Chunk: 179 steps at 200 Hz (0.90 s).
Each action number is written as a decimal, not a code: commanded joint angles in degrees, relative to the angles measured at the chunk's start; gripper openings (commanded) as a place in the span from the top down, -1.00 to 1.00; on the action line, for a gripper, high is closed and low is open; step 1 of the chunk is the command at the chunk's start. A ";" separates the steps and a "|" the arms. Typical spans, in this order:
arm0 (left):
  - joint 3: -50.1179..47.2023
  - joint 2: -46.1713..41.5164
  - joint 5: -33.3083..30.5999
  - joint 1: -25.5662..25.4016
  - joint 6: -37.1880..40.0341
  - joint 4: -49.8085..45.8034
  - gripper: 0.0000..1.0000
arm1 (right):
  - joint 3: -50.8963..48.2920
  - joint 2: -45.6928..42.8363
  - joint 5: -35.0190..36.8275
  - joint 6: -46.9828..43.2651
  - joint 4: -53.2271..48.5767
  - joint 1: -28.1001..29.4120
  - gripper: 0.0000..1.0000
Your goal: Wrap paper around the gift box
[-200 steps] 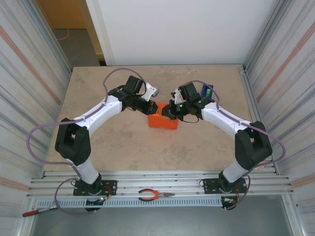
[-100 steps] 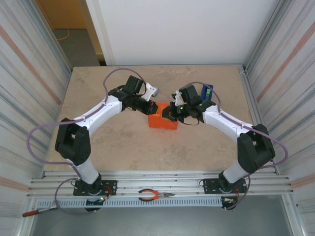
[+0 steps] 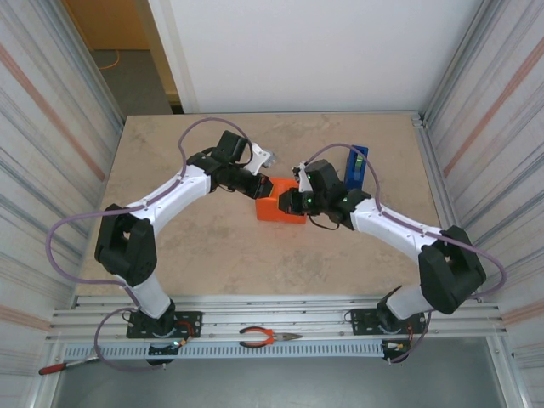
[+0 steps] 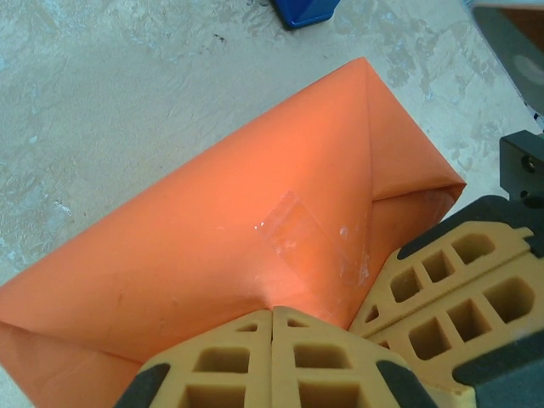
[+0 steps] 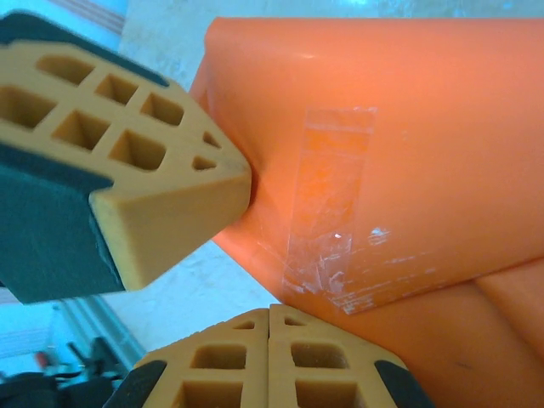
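The gift box (image 3: 280, 211) sits near the middle of the table (image 3: 212, 246), all covered in the orange paper (image 4: 195, 229). A clear bit of tape (image 4: 302, 238) holds the paper seam down on top.

The left gripper (image 4: 272, 316) has its fingers pressed together with nothing between them. It rests on the box at about 11 o'clock. The right gripper (image 5: 270, 311) is squeezed together too, with nothing in it, and it touches the box at about 2 o'clock. The two grippers are very near each other.

What could go wrong? The paper is thin, so a hard poke from a fingertip could rip it or dent it. A push from the side could slide the box away, since only the left gripper's press is holding it. Rubbing on the tape could peel it up, and then the seam would pop open. The folded end (image 4: 412, 200) seems to have no tape on it, so I think it may spring loose. The grippers could also bump each other.

The paper is the one wrapper here, and the box is hidden inside it. A blue tape dispenser (image 3: 357, 166) stands at 2 o'clock from the box. It is too small to tell how much tape is in it.
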 commanded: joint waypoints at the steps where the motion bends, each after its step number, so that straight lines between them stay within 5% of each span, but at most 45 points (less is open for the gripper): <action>1: -2.38 1.08 -1.78 -0.63 0.80 -3.63 1.00 | -5.89 1.92 7.98 -6.75 -4.05 1.71 1.00; 106: -2.76 1.01 -1.64 -0.66 0.80 -3.30 1.00 | -16.94 -0.19 20.79 -9.84 10.21 3.71 1.00; 179: -2.93 0.63 -1.54 -0.62 0.69 -3.11 1.00 | -20.08 -10.47 18.67 -10.04 4.98 4.97 1.00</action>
